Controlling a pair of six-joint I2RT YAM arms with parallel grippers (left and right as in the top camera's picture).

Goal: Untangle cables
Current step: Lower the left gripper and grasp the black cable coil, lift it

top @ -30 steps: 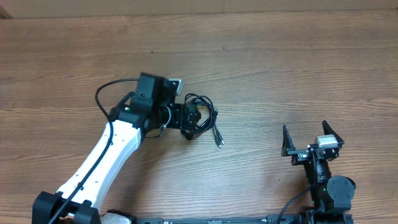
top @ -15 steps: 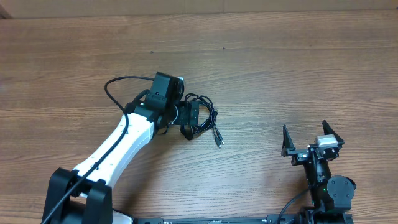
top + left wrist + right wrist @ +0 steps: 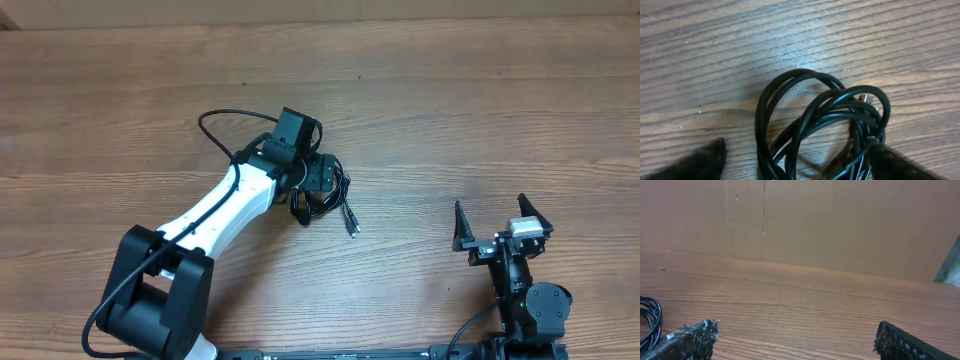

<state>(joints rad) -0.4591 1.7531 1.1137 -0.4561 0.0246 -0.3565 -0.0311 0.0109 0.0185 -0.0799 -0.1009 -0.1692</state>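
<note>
The cables (image 3: 335, 195) are a small tangle of thin black cords on the wooden table, with plug ends trailing toward the lower right (image 3: 351, 226). In the left wrist view the coiled loops (image 3: 822, 120) lie between my left gripper's (image 3: 795, 162) two fingertips. The left gripper (image 3: 310, 190) is open, low over the left side of the tangle, straddling the loops. My right gripper (image 3: 503, 222) is open and empty at the table's near right, far from the cables. In the right wrist view its fingers (image 3: 797, 337) frame bare wood; a bit of cable (image 3: 650, 320) shows at the left edge.
The wooden table (image 3: 450, 110) stretches around the tangle. A brown wall (image 3: 815, 225) stands behind the table's far edge. The left arm's thick black cable (image 3: 225, 125) loops above its wrist.
The left arm has swung right and forward, bringing its gripper over the tangle. The cables and the right arm have not moved.
</note>
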